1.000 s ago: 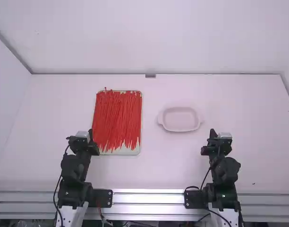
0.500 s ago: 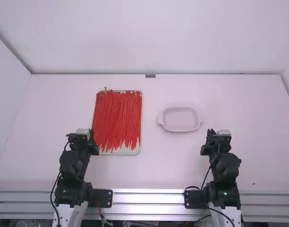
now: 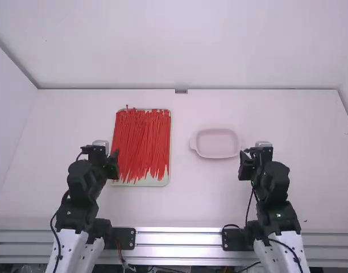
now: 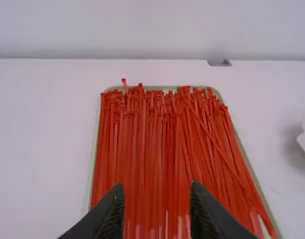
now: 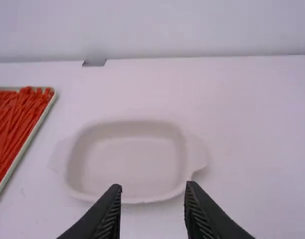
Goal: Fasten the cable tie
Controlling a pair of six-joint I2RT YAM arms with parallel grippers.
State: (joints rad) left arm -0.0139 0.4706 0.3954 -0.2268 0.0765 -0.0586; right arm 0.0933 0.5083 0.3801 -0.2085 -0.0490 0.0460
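White table (image 3: 288, 119) carries a tray (image 3: 157, 182) of red ties (image 3: 141, 145) with a dish (image 3: 192, 144) to its right. My left gripper (image 4: 153, 191) hangs open and empty at the tray's near end. My right gripper (image 5: 151, 191) is open and empty before the dish.

The left arm (image 3: 82, 190) stands in the lower left of the high view. It is folded up close to its base. The left gripper (image 3: 113, 166) points up the picture, and its two fingers (image 4: 108, 214) are apart. The right arm (image 3: 272, 190) stands in the lower right, folded up the same way. The right gripper (image 3: 242, 166) points up the picture too, with its fingers (image 5: 105, 214) apart.
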